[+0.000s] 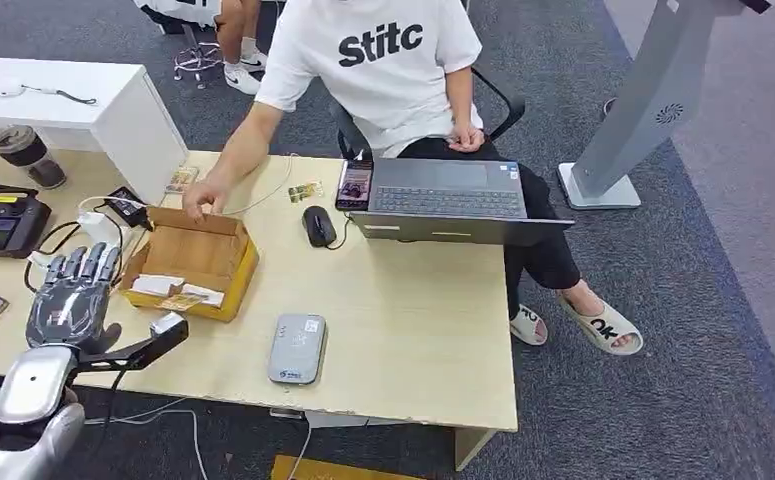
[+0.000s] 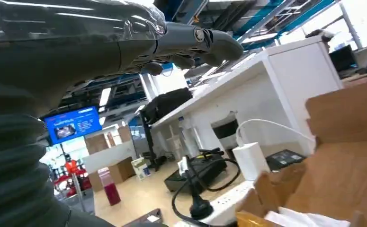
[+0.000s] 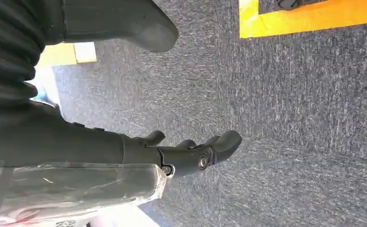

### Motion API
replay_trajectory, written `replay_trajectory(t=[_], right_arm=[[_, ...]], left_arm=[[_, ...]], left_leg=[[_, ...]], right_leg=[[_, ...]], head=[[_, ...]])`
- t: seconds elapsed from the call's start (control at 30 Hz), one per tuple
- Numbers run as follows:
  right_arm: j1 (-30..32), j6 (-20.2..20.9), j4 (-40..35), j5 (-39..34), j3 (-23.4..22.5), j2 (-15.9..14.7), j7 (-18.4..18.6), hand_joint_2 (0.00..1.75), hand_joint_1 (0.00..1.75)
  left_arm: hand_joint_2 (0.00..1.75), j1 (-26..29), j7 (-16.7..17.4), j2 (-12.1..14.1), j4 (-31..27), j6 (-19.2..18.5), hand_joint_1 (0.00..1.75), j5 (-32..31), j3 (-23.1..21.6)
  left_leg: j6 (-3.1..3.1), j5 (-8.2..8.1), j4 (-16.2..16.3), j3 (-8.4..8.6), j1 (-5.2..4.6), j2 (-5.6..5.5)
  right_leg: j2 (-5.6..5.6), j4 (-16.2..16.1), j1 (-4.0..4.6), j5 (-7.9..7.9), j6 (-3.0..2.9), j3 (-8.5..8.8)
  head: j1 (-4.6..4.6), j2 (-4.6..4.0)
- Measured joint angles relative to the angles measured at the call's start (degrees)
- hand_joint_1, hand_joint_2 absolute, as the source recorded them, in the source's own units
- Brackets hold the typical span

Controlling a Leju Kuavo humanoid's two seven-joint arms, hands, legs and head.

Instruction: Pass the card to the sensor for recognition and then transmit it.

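You had the wooden table [image 1: 413, 330] in front of you, with a person [image 1: 383, 60] seated at its far side, one of their hands [image 1: 201, 200] resting on the far rim of the open cardboard box [image 1: 198, 250]. A laptop [image 1: 448, 195] sat on the far right part of the table, a mouse [image 1: 317, 225] and a phone [image 1: 354, 184] beside it. Near the front edge lay the grey sensor [image 1: 297, 348], flat, its long axis running away from you.

The card [image 1: 181, 301] appeared to be the yellowish slip lying in the near end of the box, next to some white paper; you could not be sure of it at that size. Its long side ran roughly across your view.

Your left hand [image 1: 71, 290] hovered just left of the box, palm down, fingers spread and pointing away, holding nothing. The card lay to its right and close by, with the sensor further right again. Your right hand [image 3: 191, 153] hung over carpet, fingers nearly straight and empty, well away from the table. The left was clearly the nearer hand for the pickup, needing to move rightward over the box wall.
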Motion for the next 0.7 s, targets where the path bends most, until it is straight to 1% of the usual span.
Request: replay_trajectory(t=[0.03, 0.1, 0.13, 0.2, 0.3, 0.37, 0.5, 0.6, 0.7], right_arm=[[-0.01, 0.11, 0.00, 0.16, 0.00, 0.00, 0.00, 1.75, 0.00], [-0.11, 0.37, 0.00, 0.48, 0.00, 0.00, -0.07, 1.75, 0.00], [-0.17, 0.37, 0.00, 0.97, 0.00, 0.00, -0.13, 1.75, 0.00], [-0.20, 0.44, 0.00, 1.14, 0.00, 0.00, -0.46, 1.75, 0.00], [-0.28, 0.53, 0.00, 1.80, 0.00, 0.00, -0.74, 1.75, 0.00], [-0.30, 0.70, -0.02, 2.17, 0.00, 0.00, -0.77, 1.75, 0.00], [-0.33, 1.12, -0.02, 2.17, 0.00, 0.00, -0.77, 1.75, 0.00], [-0.33, 1.12, -0.02, 2.17, 0.00, 0.00, -0.76, 1.75, 0.00], [-0.35, 1.14, -0.02, 2.17, 0.00, 0.00, -0.70, 1.75, 0.00]], left_arm=[[1.75, -0.34, -0.69, -0.48, 0.79, 0.81, 0.00, 0.19, -0.02], [1.75, -1.37, -3.82, -1.84, 2.90, 2.61, 0.00, 1.91, -0.15], [1.75, -1.89, -5.68, -2.61, 4.28, 3.44, 0.00, 3.39, -0.29], [1.75, -2.97, -8.32, -3.90, 6.45, 4.35, 0.00, 6.72, -0.70], [1.75, -4.73, -11.35, -5.60, 9.24, 6.52, 0.00, 9.23, -1.55], [1.75, -5.81, -12.25, -6.32, 10.85, 7.83, 0.00, 9.60, -2.28], [1.75, -7.81, -13.14, -8.14, 13.67, 8.75, 0.00, 9.64, -3.61], [1.75, -8.69, -13.19, -8.95, 14.83, 8.62, 0.00, 9.79, -4.29], [1.75, -9.63, -12.97, -9.43, 15.90, 6.56, 0.00, 10.93, -4.96]], left_leg=[[0.00, 0.00, 0.00, 0.00, 0.00, 0.00], [0.00, 0.01, 0.00, 0.01, 0.00, -0.01], [0.00, 0.01, 0.00, 0.01, 0.00, 0.00], [0.00, 0.01, 0.01, 0.00, 0.00, -0.01], [0.01, 0.01, 0.02, 0.00, 0.00, -0.01], [0.01, 0.01, 0.02, 0.00, -0.01, 0.00], [0.01, 0.01, 0.02, 0.00, 0.00, -0.01], [0.01, 0.01, 0.02, 0.00, 0.00, 0.01], [0.01, 0.01, 0.02, 0.00, 0.00, 0.00]], right_leg=[[0.00, 0.00, 0.00, 0.00, 0.00, 0.00], [-0.02, 0.00, 0.00, 0.00, 0.00, 0.01], [0.00, 0.00, 0.00, 0.01, 0.01, 0.00], [0.00, 0.00, 0.00, 0.02, 0.01, 0.00], [0.00, 0.00, 0.00, 0.02, 0.01, 0.00], [0.01, 0.00, 0.00, 0.02, 0.01, 0.00], [0.01, 0.00, 0.00, 0.02, 0.01, 0.00], [0.03, 0.00, 0.00, 0.02, 0.01, -0.01], [0.02, 0.00, 0.00, 0.02, 0.01, -0.01]], head=[[0.00, 0.00], [0.00, 0.00], [0.00, 0.00], [0.00, 0.00], [0.00, 0.00], [-0.02, 0.00], [0.00, 0.00], [0.00, 0.00], [0.00, 0.00]])
